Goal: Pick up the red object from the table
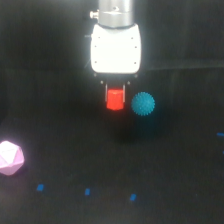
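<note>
Jaws closed on the red object (pixel 115 99), which hangs under the white gripper (pixel 115 91), apparently clear of the bench (pixel 165 170). Nearest the camera: blue marks (pixel 87 191), then pink polyhedron (pixel 10 158). Cyan spiky ball (pixel 143 103) sits just beside the block. Risk: shallow grip, block may slip; sideways motion could knock the ball.
</note>
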